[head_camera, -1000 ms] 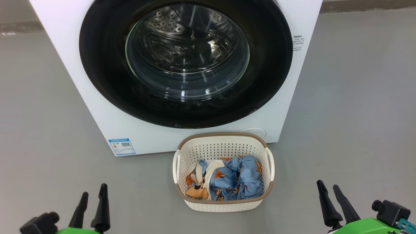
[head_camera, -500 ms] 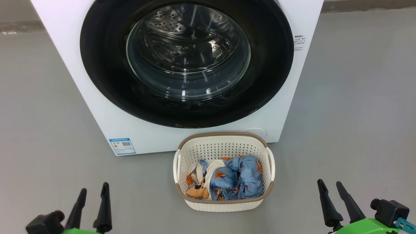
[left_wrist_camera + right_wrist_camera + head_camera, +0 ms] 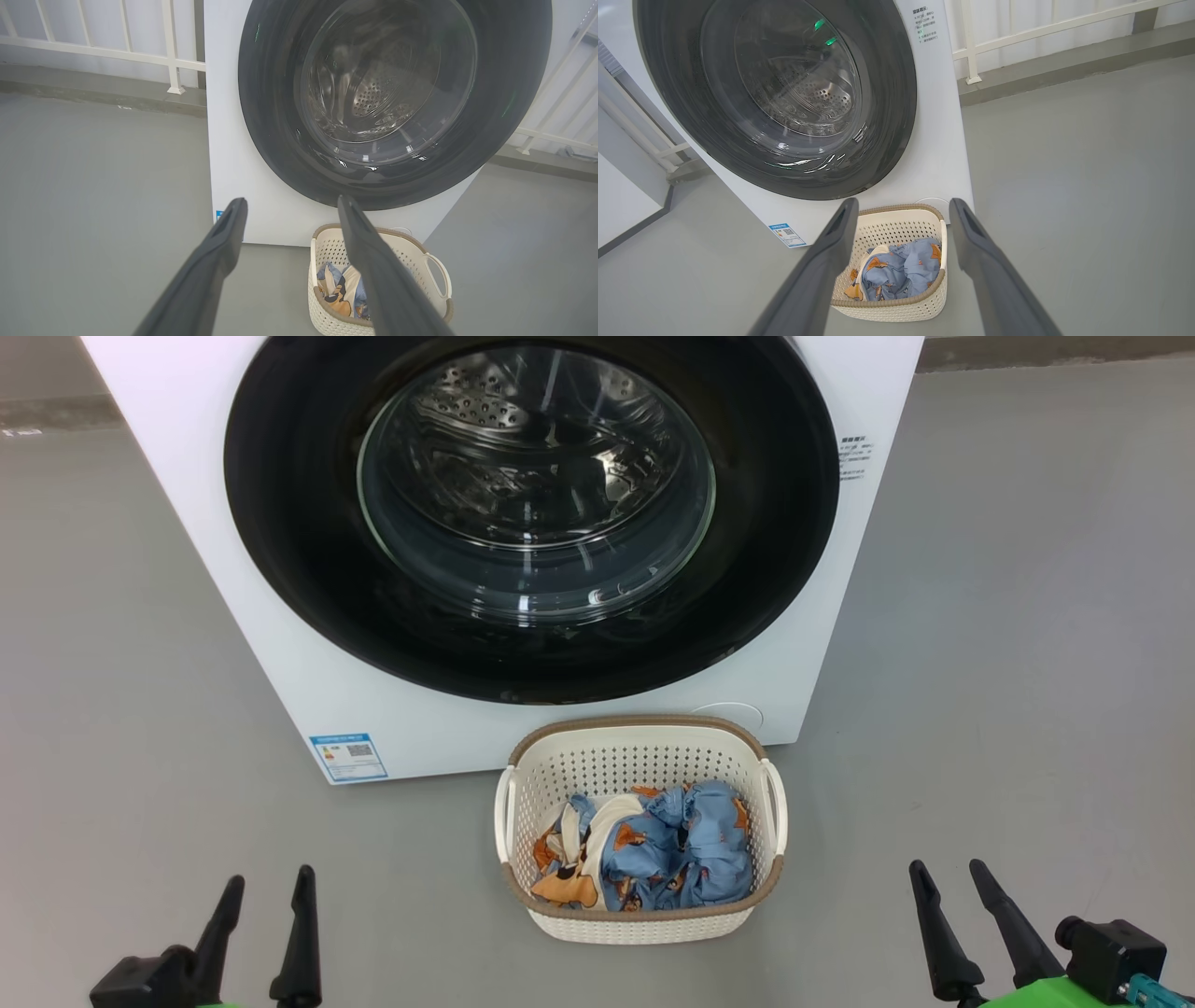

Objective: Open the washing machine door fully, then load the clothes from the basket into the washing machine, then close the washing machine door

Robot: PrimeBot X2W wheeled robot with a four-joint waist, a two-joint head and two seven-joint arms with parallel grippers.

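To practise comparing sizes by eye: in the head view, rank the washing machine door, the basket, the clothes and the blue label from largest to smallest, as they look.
1. washing machine door
2. basket
3. clothes, heaped inside the basket
4. blue label, clearly the smallest

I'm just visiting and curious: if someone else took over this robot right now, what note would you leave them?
Left gripper: open, empty, low at the left, touching nothing.
Right gripper: open, empty, low at the right.
Washing machine door: shut on the washing machine.
Basket: on the floor right in front of the machine, with the clothes inside it.
Done: nothing yet.
Left: open the door fully, load the clothes, close the door.
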